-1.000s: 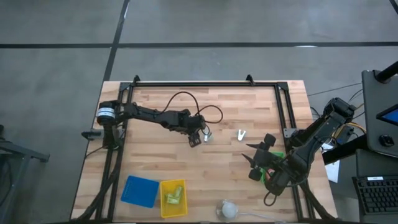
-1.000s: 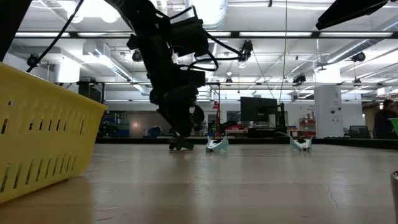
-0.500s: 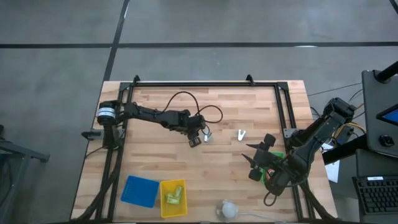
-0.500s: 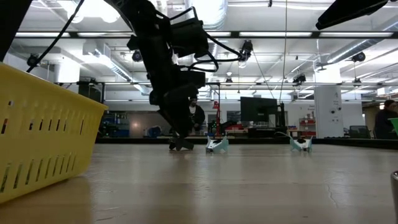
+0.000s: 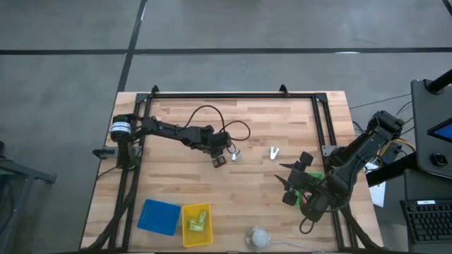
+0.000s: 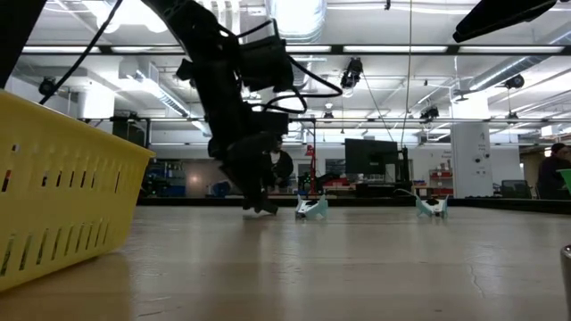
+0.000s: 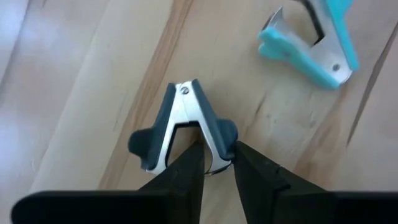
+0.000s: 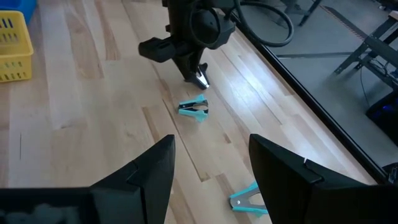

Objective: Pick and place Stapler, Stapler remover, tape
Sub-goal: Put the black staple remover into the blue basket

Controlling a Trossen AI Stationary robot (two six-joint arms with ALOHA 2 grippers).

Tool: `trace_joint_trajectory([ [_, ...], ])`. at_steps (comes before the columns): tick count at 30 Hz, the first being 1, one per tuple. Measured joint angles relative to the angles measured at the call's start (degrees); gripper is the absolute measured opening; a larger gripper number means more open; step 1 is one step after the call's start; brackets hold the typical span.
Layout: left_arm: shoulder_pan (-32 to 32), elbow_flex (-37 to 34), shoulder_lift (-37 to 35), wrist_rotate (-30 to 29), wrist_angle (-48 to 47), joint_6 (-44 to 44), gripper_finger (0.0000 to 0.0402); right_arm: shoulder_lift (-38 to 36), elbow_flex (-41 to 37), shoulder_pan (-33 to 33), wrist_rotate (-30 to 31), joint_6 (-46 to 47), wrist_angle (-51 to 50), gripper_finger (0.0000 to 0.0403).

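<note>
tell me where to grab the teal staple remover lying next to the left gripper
Judging by its pose, take the teal staple remover across its two teal plastic handles, from above. It lies on its side on the table, jaws turned away from the left gripper, so the handles are the broad free faces.

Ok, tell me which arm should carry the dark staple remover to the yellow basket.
Left. Its tool is already shut on the dark staple remover at mid-table, and the yellow basket lies on its side. The right tool waits open, apart from it.

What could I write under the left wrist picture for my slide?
Left gripper pinching a dark staple remover on the wooden table, a teal one nearby.
</note>
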Motion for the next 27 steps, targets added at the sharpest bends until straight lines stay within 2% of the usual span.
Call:
trace_joint_trajectory([
  [9,0.09,0.73,-0.02,2.18,0.36,0.29,0.0076,0.00,0.00,0.00,0.00,0.00,0.02,0.0201],
  [15,0.09,0.67,-0.08,2.38,0.35,0.27,0.0044,0.00,0.00,0.00,0.00,0.00,0.02,0.0201],
  [21,-0.14,0.65,-0.24,2.69,-0.55,0.05,0.0049,0.00,0.00,0.00,0.00,-0.02,0.02,0.0201],
  [27,-2.05,1.10,-2.07,6.92,-5.97,-2.49,0.0052,0.00,-0.15,0.00,0.00,-0.20,0.02,0.0201],
])
